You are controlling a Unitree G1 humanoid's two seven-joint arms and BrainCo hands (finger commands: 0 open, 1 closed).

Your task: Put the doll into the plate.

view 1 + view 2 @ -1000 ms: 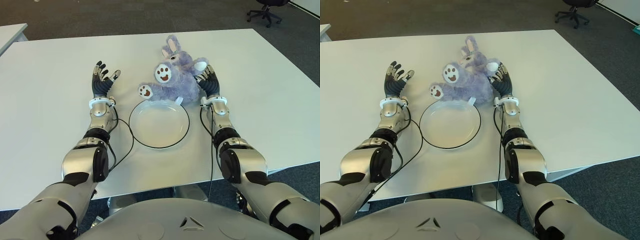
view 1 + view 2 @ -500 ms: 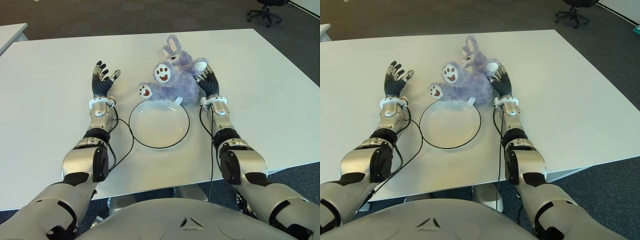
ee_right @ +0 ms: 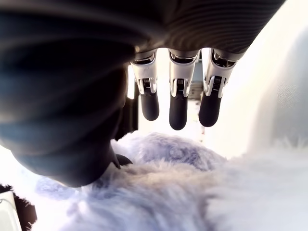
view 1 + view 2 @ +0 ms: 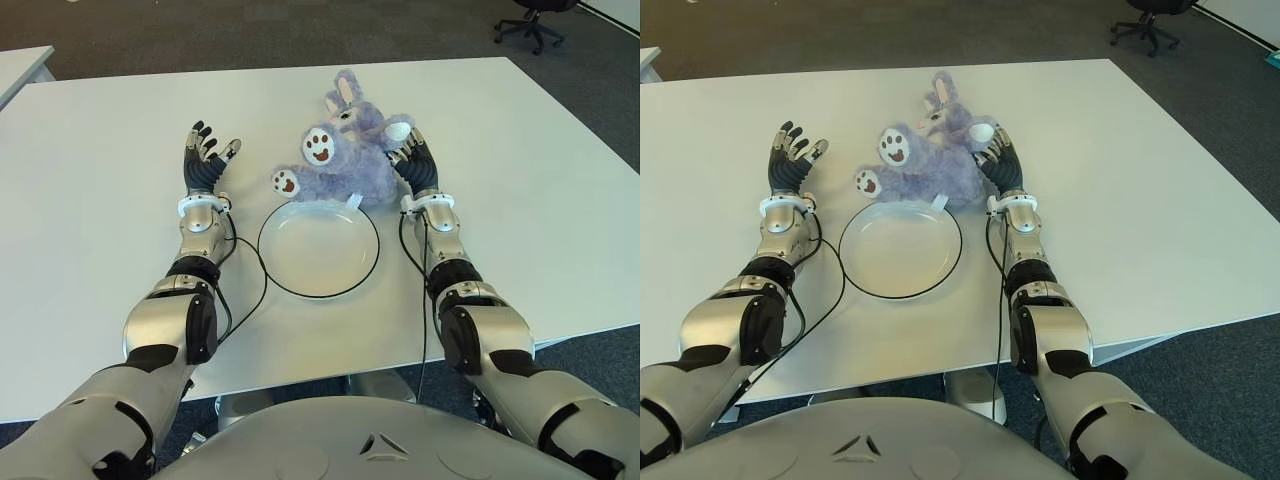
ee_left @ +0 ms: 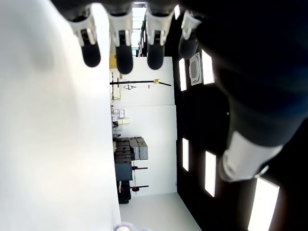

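Note:
A purple plush bunny doll [image 4: 345,160] lies on its back on the white table [image 4: 520,170], paws up, just beyond the far rim of the plate. The round white plate [image 4: 372,262] with a dark rim sits between my two forearms and holds nothing. My right hand [image 4: 415,165] is against the doll's right side, fingers [image 3: 177,103] extended over the fur [image 3: 183,192] and not closed around it. My left hand [image 4: 205,160] shows left of the plate with its fingers [image 5: 124,50] spread, holding nothing.
Black cables [image 4: 262,275] run from both wrists along the plate's sides. An office chair [image 4: 530,20] stands on the floor beyond the far right corner. Another table's corner [image 4: 25,65] shows at the far left.
The doll has shifted slightly to the left, its paws swinging that way, with my right hand following against its side. The left hand has not moved.

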